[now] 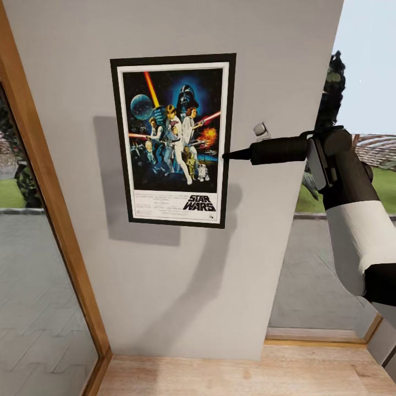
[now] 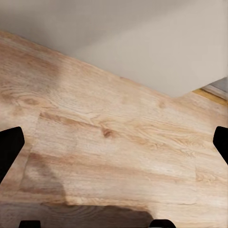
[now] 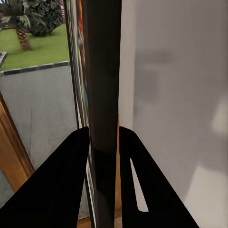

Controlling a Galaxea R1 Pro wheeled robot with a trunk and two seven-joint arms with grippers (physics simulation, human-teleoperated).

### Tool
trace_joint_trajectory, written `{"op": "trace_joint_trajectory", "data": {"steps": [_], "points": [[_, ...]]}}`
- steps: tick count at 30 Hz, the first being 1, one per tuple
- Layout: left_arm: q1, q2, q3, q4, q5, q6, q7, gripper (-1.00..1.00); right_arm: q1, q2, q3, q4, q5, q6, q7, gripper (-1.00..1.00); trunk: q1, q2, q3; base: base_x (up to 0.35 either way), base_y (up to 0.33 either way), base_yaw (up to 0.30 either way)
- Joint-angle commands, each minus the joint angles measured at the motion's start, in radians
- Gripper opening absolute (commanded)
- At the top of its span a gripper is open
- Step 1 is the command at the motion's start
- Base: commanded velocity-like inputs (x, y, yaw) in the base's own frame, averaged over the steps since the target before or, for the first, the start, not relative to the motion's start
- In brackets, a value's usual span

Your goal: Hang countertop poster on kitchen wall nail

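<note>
The Star Wars poster, black-framed with a white border, is held upright in front of the pale-grey wall, casting a shadow to its left. My right gripper reaches in from the right and is shut on the middle of the poster's right edge. In the right wrist view the dark frame edge runs between the two black fingers, which press on either side of it. My left gripper is open over the wooden floor with nothing between its fingers. A nail is hidden or too small to see, and the countertop is out of view.
A wood-framed glass pane borders the wall on the left, and another window lies behind my right arm. Light wooden floor runs along the wall's foot.
</note>
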Motion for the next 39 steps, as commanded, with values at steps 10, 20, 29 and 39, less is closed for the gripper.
{"op": "trace_joint_trajectory", "data": {"steps": [10,20,29,39], "points": [[0.000,0.000,0.008,0.001,-0.006,-0.003,-0.004,1.00,-0.001,-0.001,0.002,0.000,-0.009,0.010,-0.001,-1.00,0.000,-0.001,0.000,0.236,0.000,0.000],[0.000,0.000,0.008,0.001,-0.006,-0.003,-0.004,1.00,-0.001,-0.001,0.002,0.000,-0.009,0.010,-0.001,-1.00,0.000,-0.001,0.000,0.085,0.000,0.000],[0.000,0.000,0.008,0.001,-0.006,-0.003,-0.004,1.00,-0.001,-0.001,0.002,0.000,-0.009,0.010,-0.001,-1.00,0.000,-0.001,0.000,0.002,0.000,0.000],[0.000,0.000,0.008,0.001,-0.006,-0.003,-0.004,1.00,-0.001,-0.001,0.001,0.000,-0.009,0.010,-0.001,-1.00,0.000,-0.001,0.000,0.010,0.000,0.000]]}}
